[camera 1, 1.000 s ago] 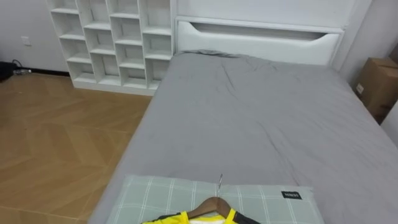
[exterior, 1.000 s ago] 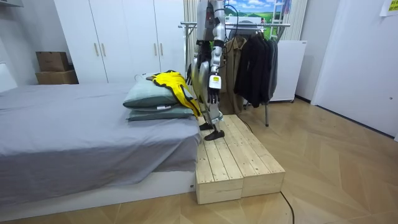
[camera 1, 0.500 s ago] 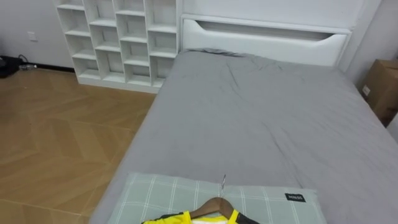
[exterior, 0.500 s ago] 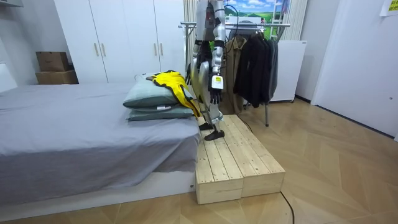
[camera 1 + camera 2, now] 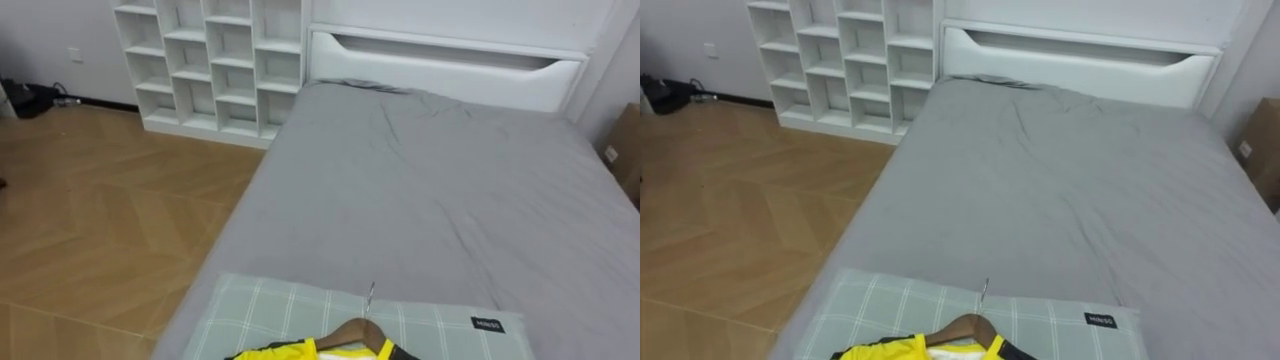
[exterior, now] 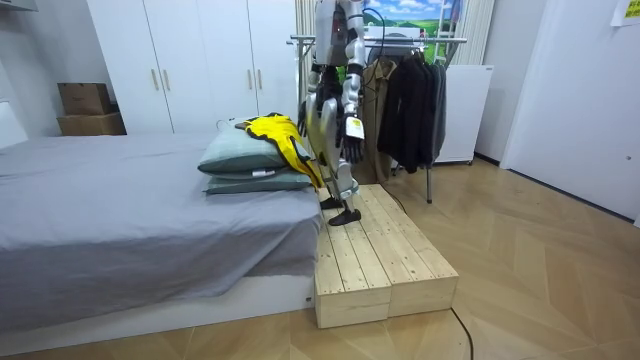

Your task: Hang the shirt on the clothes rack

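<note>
Scanning the left eye view, we log a yellow jersey (image 5: 275, 351) already on its wooden hanger (image 5: 352, 333), laid on a checked pillow (image 5: 260, 310) at bottom centre, probably so the hook stays reachable.

Room view: the robot stands on a wooden platform (image 6: 375, 250) between the bed (image 6: 120, 200) and a clothes rail (image 6: 420, 40), the likely destination. Its left hand (image 6: 351, 132) hangs empty; the fingers are fully open.

Right eye view: a cube shelf (image 5: 855, 60), upper left.
</note>
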Tool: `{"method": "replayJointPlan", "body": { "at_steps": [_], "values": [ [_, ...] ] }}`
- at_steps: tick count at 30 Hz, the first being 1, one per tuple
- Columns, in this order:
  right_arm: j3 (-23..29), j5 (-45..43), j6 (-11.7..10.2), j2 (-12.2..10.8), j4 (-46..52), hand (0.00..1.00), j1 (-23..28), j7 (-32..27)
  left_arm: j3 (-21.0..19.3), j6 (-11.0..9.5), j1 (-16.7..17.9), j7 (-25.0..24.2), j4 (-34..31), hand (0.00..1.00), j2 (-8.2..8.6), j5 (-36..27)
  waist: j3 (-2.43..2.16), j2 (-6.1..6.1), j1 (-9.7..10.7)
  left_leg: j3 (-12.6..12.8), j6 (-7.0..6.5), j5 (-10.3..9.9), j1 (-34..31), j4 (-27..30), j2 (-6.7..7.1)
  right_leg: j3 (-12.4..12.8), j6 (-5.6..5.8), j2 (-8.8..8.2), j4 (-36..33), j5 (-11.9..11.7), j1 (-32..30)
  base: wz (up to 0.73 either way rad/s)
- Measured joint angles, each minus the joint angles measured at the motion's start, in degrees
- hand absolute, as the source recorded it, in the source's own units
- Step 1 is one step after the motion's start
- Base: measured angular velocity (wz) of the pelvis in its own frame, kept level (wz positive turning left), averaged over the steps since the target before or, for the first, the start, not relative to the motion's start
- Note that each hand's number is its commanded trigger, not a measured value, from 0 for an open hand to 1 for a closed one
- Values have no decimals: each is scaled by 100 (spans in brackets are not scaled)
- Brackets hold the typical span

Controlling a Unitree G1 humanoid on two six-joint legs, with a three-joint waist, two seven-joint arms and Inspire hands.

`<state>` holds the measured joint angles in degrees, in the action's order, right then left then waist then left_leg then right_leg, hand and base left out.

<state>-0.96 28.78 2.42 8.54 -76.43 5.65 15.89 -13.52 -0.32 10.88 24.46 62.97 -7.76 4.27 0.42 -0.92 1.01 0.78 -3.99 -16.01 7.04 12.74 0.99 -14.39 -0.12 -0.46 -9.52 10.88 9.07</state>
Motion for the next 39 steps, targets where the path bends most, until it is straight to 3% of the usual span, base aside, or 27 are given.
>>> {"method": "replayJointPlan", "body": {
  "at_steps": [9, 18, 23, 29, 36, 39],
  "values": [
    [127, -117, 7, 77, 14, 0, -5, -92, -187, -267, 137, 1452, -1195, 0, -22, 39, -16, 117, -7, -10, 1, 2, 25, -6, 3, 0, 0, 5, -4, 0, 20, 0],
    [249, -391, -50, 103, 46, 0, 2, -108, -208, -407, 89, 2266, -1726, 0, -108, 465, -22, 160, 28, -116, -12, 71, 47, -7, 67, -11, 0, -34, 87, 0, 84, 4],
    [289, -454, -49, 114, 61, 0, 2, -136, -183, -425, 30, 2557, -2331, 0, -259, 1220, -31, 176, 50, -120, -12, 69, 28, -64, 68, -14, 0, -34, 81, 0, 58, 0],
    [278, -463, -50, 189, 37, 0, -5, -77, 44, -412, -152, 2688, -2803, 0, -405, 1788, -91, 268, 208, -113, -14, 70, 55, -14, 73, 22, 16, -33, 85, -13, 92, -1],
    [287, -472, -69, 281, 21, 0, -1, -71, 185, -403, -491, 2785, -3195, 0, -468, 2634, -80, 265, 415, -105, -6, 87, 61, -34, 77, 32, 16, -33, 83, -13, 100, 0],
    [286, -527, -178, 279, 23, 0, -3, -75, 327, -410, -587, 2783, -3194, 0, -468, 3030, -64, 272, 498, -93, -4, 89, 76, -59, 74, 42, 16, -31, 87, -13, 98, 0]
  ]
}}
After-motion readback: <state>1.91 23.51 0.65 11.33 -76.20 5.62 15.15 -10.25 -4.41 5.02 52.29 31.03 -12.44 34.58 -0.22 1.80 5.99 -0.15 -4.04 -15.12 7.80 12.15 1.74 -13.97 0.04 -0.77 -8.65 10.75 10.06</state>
